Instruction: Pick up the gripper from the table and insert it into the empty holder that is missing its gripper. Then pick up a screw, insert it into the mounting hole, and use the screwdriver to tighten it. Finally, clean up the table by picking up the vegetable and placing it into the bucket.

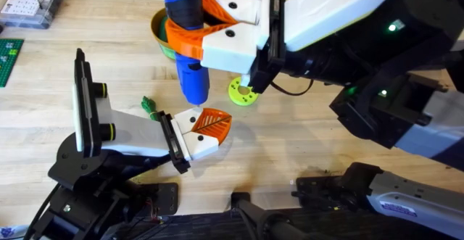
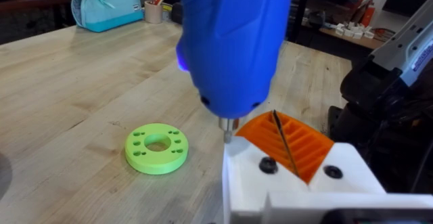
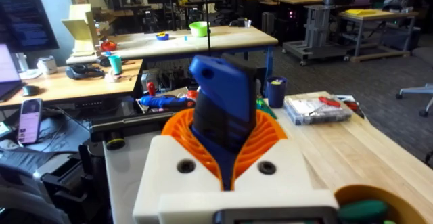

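1. Screwdriver (image 1: 185, 33): blue, upright, long axis near vertical, clamped between the orange fingers of the right hand (image 1: 190, 24); its narrow tip (image 2: 228, 130) hangs just above the holder's top edge.
2. Holder (image 1: 197, 140): white block at the left hand (image 1: 199, 131), resting low over the surface (image 1: 304, 146), ribbed orange gripper (image 1: 212, 122) seated in it.
3. Left hand: closed, holding nothing.
4. Bucket (image 1: 161, 35): behind the screwdriver; lime disc (image 1: 242, 91) lies nearby.
5. Judgement: the tip must descend straight onto the mounting hole.

Right gripper (image 1: 190, 30) clamped, raised
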Robot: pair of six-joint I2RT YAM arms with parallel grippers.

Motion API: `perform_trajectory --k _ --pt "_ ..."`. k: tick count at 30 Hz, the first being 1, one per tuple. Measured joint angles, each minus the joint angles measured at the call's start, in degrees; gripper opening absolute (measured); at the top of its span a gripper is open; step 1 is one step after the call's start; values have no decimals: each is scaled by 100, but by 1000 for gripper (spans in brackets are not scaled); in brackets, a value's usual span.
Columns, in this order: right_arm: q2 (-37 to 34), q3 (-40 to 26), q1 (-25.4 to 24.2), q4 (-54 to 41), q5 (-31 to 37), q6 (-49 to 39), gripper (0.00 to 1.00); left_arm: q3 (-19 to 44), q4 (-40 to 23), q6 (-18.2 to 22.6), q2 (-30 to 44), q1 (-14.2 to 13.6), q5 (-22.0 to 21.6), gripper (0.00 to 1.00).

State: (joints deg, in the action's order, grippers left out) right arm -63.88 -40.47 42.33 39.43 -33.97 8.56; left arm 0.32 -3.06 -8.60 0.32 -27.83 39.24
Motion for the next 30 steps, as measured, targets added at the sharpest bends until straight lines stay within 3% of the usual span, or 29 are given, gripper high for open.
perform_trajectory --k 24,30 --pt "275 68 -2 464 0 763 35 0 -14 -43 0 0 2 14" --pt "275 81 -2 934 -2 778 35 0 -14 -43 0 0 2 14"
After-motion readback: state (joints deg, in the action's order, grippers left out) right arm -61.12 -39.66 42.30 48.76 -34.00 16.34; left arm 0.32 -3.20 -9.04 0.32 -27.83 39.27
